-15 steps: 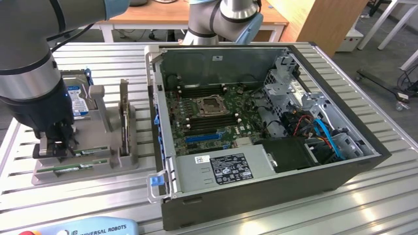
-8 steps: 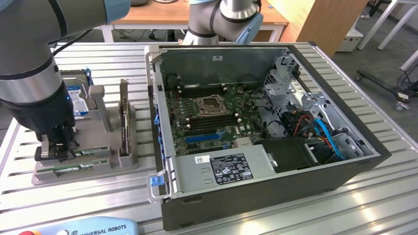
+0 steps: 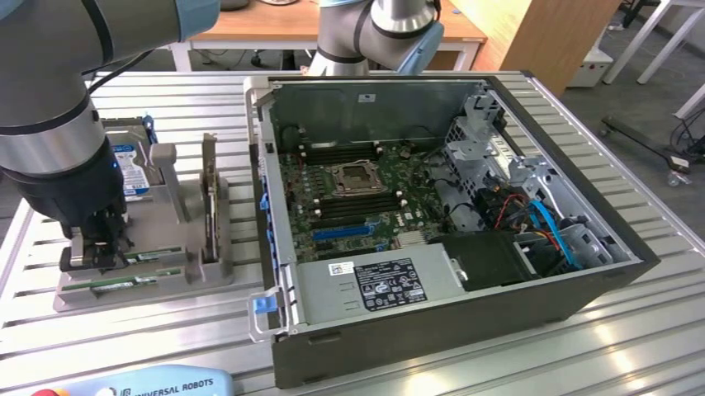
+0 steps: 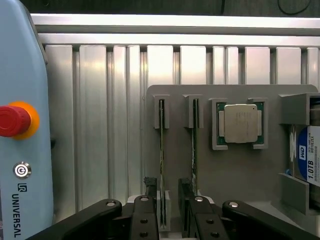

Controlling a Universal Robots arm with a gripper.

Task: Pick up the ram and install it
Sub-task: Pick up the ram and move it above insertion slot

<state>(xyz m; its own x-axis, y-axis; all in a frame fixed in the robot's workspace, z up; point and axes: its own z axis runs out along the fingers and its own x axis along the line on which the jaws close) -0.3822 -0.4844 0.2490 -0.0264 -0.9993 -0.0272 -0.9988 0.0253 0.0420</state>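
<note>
The gripper (image 4: 167,190) has its two black fingers (image 4: 150,192) part open, one on each side of the ram (image 4: 161,145). The ram stands on its edge in a slot of the gray tray (image 4: 235,180). Its end by the fingers is hidden, so I cannot tell if they touch it. A second green stick (image 4: 195,145) stands just beside it. The blue drive (image 4: 302,155), cut off, reads "WD" and "1.0TB". The pendant (image 4: 20,75) reads "UNIVERSAL".

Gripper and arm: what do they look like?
The arm is silver-grey tubing with pale blue joint caps and a black cable along it. The black gripper has jointed link fingers studded with silver bolt heads.
</note>
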